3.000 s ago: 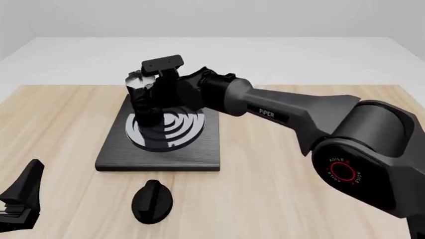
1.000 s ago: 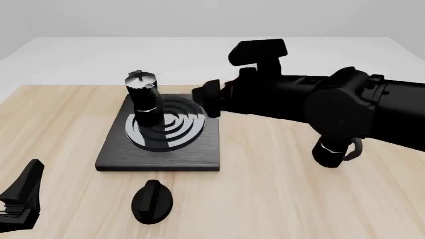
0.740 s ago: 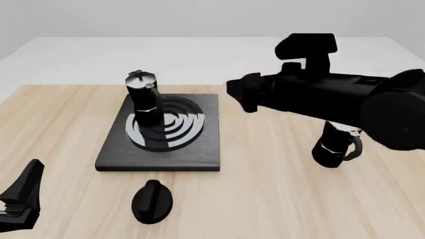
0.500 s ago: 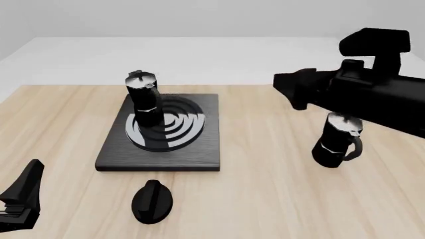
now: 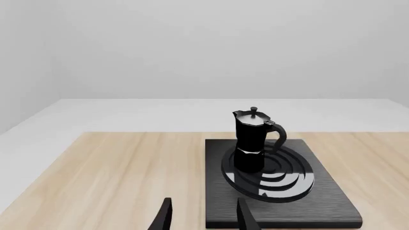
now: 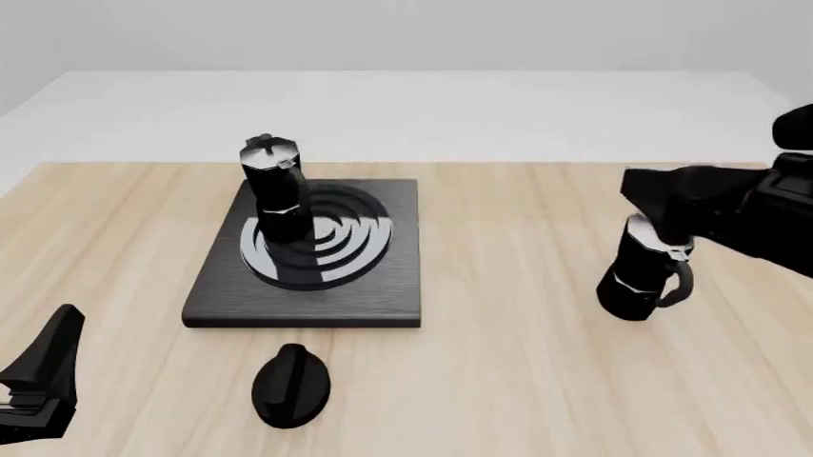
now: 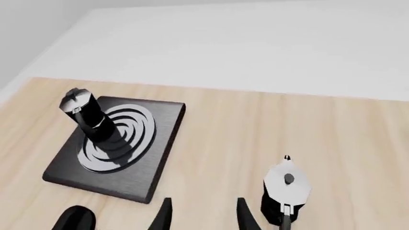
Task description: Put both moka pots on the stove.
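The left gripper [image 6: 38, 381] sits low at the near left corner of the table [image 6: 508, 362], resting clear of everything; in its wrist view its two fingertips [image 5: 162, 218] stand apart with nothing between them, so it is open and empty. Just right of it, near the front edge, lies the black oval knob [image 6: 291, 384], apart from the slab behind it.

The stove [image 6: 305, 300] lies left of centre on the wood. One pot [image 6: 276, 195] stands upright on the far left part of its burner rings [image 6: 324, 243], lid on, handle turned to the right in the left wrist view [image 5: 254, 143]. The right wrist view shows the same pot [image 7: 86, 115] on the rings.

Well to the right, the second pot [image 6: 645, 271] stands upright on bare table, well apart from the stove, its handle toward the near side. The right gripper [image 6: 654, 200] hangs above and just behind it, coming in from the right edge. In its wrist view the fingertips [image 7: 243, 218] are spread, holding nothing, and the second pot [image 7: 286, 194] stands just beside them, not between
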Controlling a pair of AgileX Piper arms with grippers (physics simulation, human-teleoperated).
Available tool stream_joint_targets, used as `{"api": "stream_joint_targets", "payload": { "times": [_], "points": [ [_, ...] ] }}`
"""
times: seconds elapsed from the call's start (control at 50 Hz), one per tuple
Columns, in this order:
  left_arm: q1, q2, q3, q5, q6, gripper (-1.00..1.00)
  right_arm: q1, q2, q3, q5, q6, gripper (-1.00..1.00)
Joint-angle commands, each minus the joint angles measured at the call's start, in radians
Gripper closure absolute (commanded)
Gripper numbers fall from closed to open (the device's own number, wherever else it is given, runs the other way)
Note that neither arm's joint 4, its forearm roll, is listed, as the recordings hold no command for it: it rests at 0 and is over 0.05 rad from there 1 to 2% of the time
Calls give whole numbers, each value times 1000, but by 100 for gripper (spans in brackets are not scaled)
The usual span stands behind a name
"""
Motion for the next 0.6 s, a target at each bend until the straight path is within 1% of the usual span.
{"api": "stream_joint_targets", "payload": {
  "times": [0.02,0.22,0.26,0.28,0.3,0.32,0.36,0.42,0.56,0.6],
  "points": [
    [0,0,0,0,0,-100,-76,-75,57,39,-18,-100],
    [0,0,0,0,0,-100,-132,-152,79,94,-23,-100],
    [0,0,0,0,0,-100,-165,-195,83,117,-27,-100],
    [0,0,0,0,0,-100,-183,-219,85,129,-41,-100],
    [0,0,0,0,0,-100,-228,-266,90,164,-37,-100],
    [0,0,0,0,0,-100,-206,-239,92,145,-34,-100],
    [0,0,0,0,0,-100,-203,-233,96,140,-31,-100],
    [0,0,0,0,0,-100,-214,-237,111,135,-35,-100],
    [0,0,0,0,0,-100,-242,-269,120,157,-37,-100],
    [0,0,0,0,0,-100,-265,-290,119,170,-42,-100]
  ]
}}
